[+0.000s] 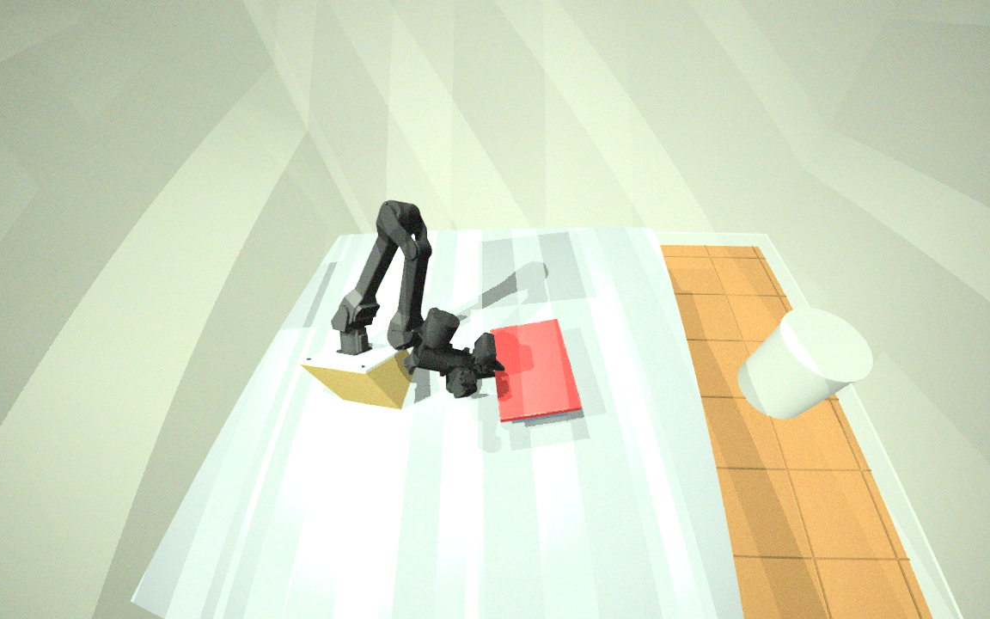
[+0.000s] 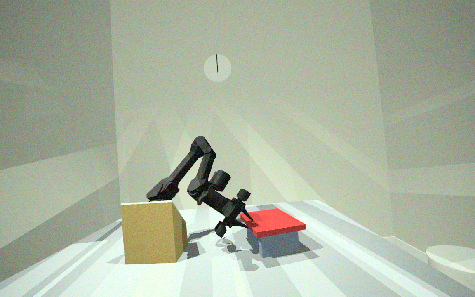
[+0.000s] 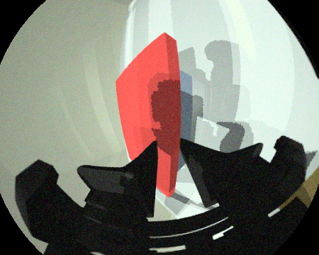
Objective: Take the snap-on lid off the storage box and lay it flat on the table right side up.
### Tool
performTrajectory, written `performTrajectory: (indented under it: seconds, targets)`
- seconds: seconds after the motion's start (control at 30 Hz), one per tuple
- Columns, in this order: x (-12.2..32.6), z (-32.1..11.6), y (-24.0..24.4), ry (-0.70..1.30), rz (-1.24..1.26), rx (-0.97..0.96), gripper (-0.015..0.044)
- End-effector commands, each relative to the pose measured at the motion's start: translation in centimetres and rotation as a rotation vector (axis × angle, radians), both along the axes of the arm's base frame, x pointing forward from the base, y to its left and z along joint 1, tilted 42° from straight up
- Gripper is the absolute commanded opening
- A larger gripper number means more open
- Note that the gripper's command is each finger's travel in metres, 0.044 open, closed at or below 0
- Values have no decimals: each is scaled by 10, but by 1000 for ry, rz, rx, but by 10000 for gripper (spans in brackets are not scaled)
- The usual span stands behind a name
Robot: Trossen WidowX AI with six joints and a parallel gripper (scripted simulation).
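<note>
The red lid (image 1: pixel 540 369) (image 2: pixel 278 220) (image 3: pixel 140 95) sits on the blue-grey storage box (image 2: pixel 279 244) (image 3: pixel 186 85), which stands on the table. In the exterior view the lid looks level and covers the box top. My gripper (image 1: pixel 500 370) (image 2: pixel 250 223) (image 3: pixel 168 143) is shut on the lid's near edge, on the side facing the arm. One finger lies over the lid's top face and the other is under its rim. The wrist view shows the lid's edge between the two fingertips. The inside of the box is hidden.
The arm's base stands on a yellow block (image 1: pixel 363 383) (image 2: pixel 149 232) with a white top, left of the box on the white table (image 1: pixel 345 523) (image 2: pixel 209 276). A white cylinder (image 1: pixel 806 365) (image 2: pixel 464 260) stands beyond the table's right edge, over an orange tiled floor (image 1: pixel 760 431).
</note>
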State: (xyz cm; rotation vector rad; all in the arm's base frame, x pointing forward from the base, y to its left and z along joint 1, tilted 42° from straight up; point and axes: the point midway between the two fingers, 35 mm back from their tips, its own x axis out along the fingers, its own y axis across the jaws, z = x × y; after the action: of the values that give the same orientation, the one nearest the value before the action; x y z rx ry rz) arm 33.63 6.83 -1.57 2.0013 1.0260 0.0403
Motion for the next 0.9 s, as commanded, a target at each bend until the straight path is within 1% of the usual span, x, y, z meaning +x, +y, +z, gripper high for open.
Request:
performTrajectory:
  seconds: [0.0,0.87]
  targets:
    - [0,1,0,0,0,0,0]
    - [0,5,-4,0,0,0,0]
